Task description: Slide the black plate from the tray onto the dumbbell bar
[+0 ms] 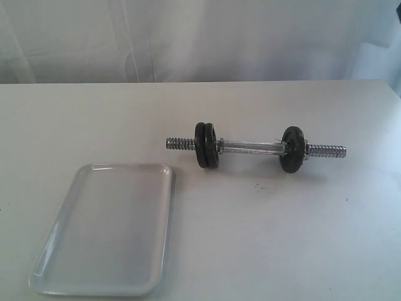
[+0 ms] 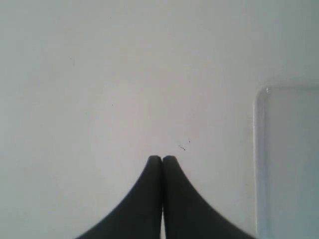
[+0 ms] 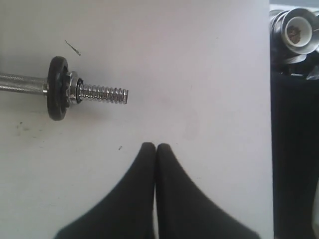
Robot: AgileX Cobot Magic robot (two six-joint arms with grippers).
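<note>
The white tray [image 1: 106, 232] lies at the front left of the table and holds nothing. Behind it to the right lies the chrome dumbbell bar [image 1: 250, 147]. Two black discs [image 1: 205, 145] sit side by side near its left end and one black disc [image 1: 291, 149] near its right end. I cannot tell which of them is the black plate. Neither gripper shows in the exterior view. My left gripper [image 2: 162, 158] is shut over bare table beside the tray's corner [image 2: 289, 159]. My right gripper [image 3: 155, 146] is shut, apart from the bar's threaded end [image 3: 102, 93] and its disc [image 3: 56, 88].
A white curtain [image 1: 200, 37] hangs behind the table. In the right wrist view the table's edge runs along a dark gap [image 3: 294, 149], with some round grey equipment [image 3: 294, 27] beyond it. Small dark specks [image 1: 258, 186] mark the tabletop in front of the bar.
</note>
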